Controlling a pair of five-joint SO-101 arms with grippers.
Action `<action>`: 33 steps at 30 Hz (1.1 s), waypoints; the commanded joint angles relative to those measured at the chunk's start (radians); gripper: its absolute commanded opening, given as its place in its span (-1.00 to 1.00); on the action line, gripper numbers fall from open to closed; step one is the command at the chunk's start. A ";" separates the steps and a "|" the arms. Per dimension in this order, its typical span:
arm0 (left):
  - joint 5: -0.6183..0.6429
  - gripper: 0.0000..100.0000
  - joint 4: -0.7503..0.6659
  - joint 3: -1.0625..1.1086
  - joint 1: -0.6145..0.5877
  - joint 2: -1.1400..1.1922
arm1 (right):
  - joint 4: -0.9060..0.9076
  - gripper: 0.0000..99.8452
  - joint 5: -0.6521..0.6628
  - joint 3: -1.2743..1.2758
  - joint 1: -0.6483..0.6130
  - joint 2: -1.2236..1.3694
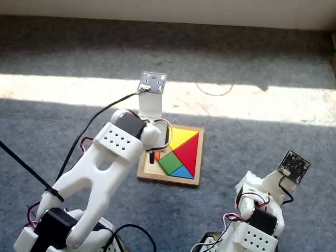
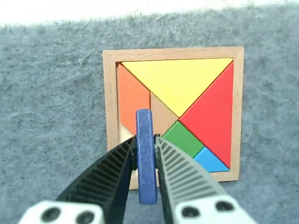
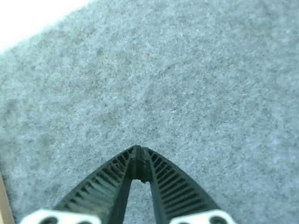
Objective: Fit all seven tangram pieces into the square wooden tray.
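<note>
As gripper [image 2: 145, 139] clamps blue piece [image 2: 146, 158] (upright), over tray [image 2: 110, 93]

dark blue piece [image 2: 146, 156] edge-on over partly filled tray [image 2: 110, 93]

A worktop [image 1: 252, 47] covered in grey, short-piled carpet is seen from above. A broad band of sunlight [image 1: 52, 86] is cast across it from side to side, and the carpet nearer and farther than the band is held in shade. A pale strip [image 1: 210, 10] is seen along the far edge. A thin wire [image 1: 212, 90] is seen curled within the sunlit band.
</note>
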 commanded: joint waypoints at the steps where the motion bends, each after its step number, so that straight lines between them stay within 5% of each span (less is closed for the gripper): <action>1: 0.083 -0.95 -0.069 -0.047 0.030 -0.010 | -0.024 -0.99 -0.005 0.042 -0.012 -0.007; 16: 0.184 -0.99 -0.499 0.297 0.068 -0.012 | -0.024 -0.99 -0.005 0.042 -0.012 -0.007; 20: 0.176 -0.97 -0.502 0.321 0.068 -0.012 | -0.024 -0.99 -0.005 0.042 -0.012 -0.007; 27: 0.172 -0.59 -0.460 0.344 0.082 -0.021 | -0.024 -0.99 -0.005 0.042 -0.012 -0.007; 33: 0.170 -0.59 -0.387 0.329 0.081 -0.024 | -0.024 -0.99 -0.005 0.042 -0.012 -0.007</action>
